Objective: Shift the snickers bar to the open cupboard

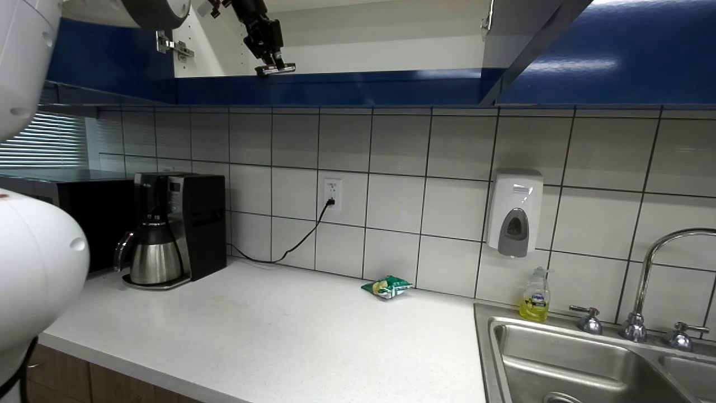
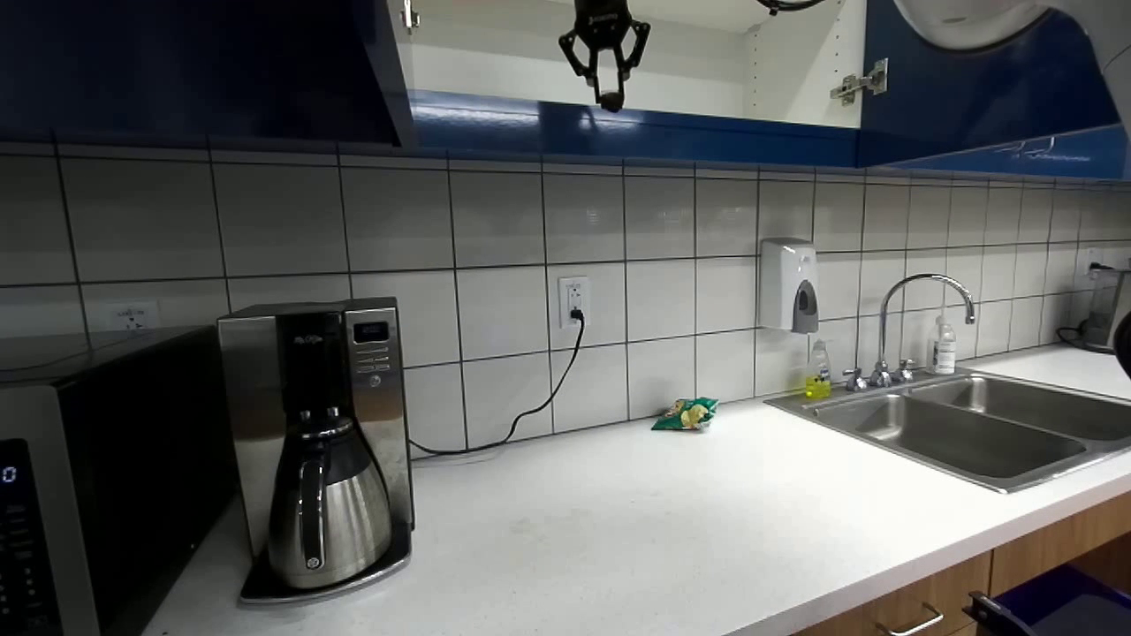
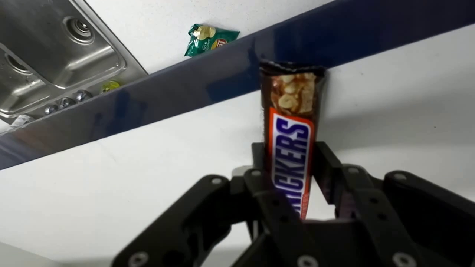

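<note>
The Snickers bar (image 3: 291, 137) has a brown wrapper and a white-and-blue label with an orange edge. My gripper (image 3: 288, 157) is shut on its two sides in the wrist view. The bar's far end sticks out past the fingertips and its near end is partly hidden by a finger. The open cupboard (image 1: 380, 56) has a white inside and a blue front edge (image 3: 178, 92). In both exterior views, the gripper (image 1: 274, 60) (image 2: 610, 84) points down at the cupboard opening, and the bar (image 1: 276, 69) (image 2: 611, 102) is low near the front edge. I cannot tell whether it touches the shelf.
Open blue doors (image 1: 537, 39) (image 2: 981, 97) flank the opening. Below is a white counter (image 1: 268, 336) with a green chip bag (image 1: 387, 286), a coffee maker (image 2: 318, 459), a microwave (image 2: 132, 459), a sink (image 1: 559, 358) and a yellow soap bottle (image 1: 534, 302). A soap dispenser (image 1: 514, 212) hangs on the wall.
</note>
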Controlling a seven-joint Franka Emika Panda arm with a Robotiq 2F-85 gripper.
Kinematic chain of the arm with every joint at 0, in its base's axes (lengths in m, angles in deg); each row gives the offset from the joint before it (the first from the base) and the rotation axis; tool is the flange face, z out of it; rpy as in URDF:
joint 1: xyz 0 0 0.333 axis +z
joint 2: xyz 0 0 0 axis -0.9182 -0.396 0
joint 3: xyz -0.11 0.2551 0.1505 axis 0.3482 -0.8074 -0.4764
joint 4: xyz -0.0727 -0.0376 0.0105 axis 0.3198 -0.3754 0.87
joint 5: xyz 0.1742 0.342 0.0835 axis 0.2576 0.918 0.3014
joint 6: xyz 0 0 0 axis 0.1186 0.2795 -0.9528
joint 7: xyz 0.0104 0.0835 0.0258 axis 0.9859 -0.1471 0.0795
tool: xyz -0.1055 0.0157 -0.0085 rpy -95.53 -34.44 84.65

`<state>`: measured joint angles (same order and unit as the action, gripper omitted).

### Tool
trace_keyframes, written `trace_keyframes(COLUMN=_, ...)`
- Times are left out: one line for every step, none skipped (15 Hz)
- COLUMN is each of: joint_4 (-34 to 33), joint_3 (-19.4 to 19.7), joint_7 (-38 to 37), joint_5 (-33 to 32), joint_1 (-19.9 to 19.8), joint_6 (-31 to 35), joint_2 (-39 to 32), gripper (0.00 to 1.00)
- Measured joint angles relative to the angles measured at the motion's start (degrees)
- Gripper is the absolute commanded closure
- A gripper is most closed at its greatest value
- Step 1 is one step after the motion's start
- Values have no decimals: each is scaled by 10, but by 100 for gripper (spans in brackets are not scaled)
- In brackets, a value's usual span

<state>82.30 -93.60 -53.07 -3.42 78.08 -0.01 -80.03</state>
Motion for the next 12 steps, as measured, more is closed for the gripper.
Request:
trace_keyframes(joint_4=-3, joint_3=0, joint_7=0, joint_5=0, joint_1=0, joint_6=0, joint_2=-3, gripper=39)
trace_keyframes(joint_4=-7, joint_3=1, joint_7=0, joint_5=0, joint_1=0, joint_6=0, joint_2=-6, gripper=38)
trace_keyframes(joint_4=-10, joint_3=1, joint_7=0, joint_5=0, joint_1=0, joint_6=0, joint_2=-9, gripper=33)
trace_keyframes(joint_4=-14, joint_3=2, joint_7=0, joint_5=0, joint_1=0, joint_6=0, joint_2=-12, gripper=25)
trace_keyframes(joint_4=-17, joint_3=3, joint_7=0, joint_5=0, joint_1=0, joint_6=0, joint_2=-15, gripper=18)
trace_keyframes(joint_4=-19, joint_3=4, joint_7=0, joint_5=0, joint_1=0, joint_6=0, joint_2=-17, gripper=9)
trace_keyframes(joint_4=-22, joint_3=5, joint_7=0, joint_5=0, joint_1=0, joint_6=0, joint_2=-19, gripper=3)
trace_keyframes(joint_4=-24, joint_3=6, joint_7=0, joint_5=0, joint_1=0, joint_6=-1, joint_2=-20, gripper=0)
trace_keyframes(joint_4=-26, joint_3=6, joint_7=0, joint_5=0, joint_1=0, joint_6=-2, joint_2=-21, gripper=0)
trace_keyframes(joint_4=-28, joint_3=6, joint_7=0, joint_5=0, joint_1=0, joint_6=-3, joint_2=-21, gripper=0)
trace_keyframes(joint_4=-30, joint_3=6, joint_7=0, joint_5=0, joint_1=1, joint_6=-6, joint_2=-21, gripper=0)
trace_keyframes(joint_4=-32, joint_3=6, joint_7=0, joint_5=0, joint_1=1, joint_6=-8, joint_2=-21, gripper=0)
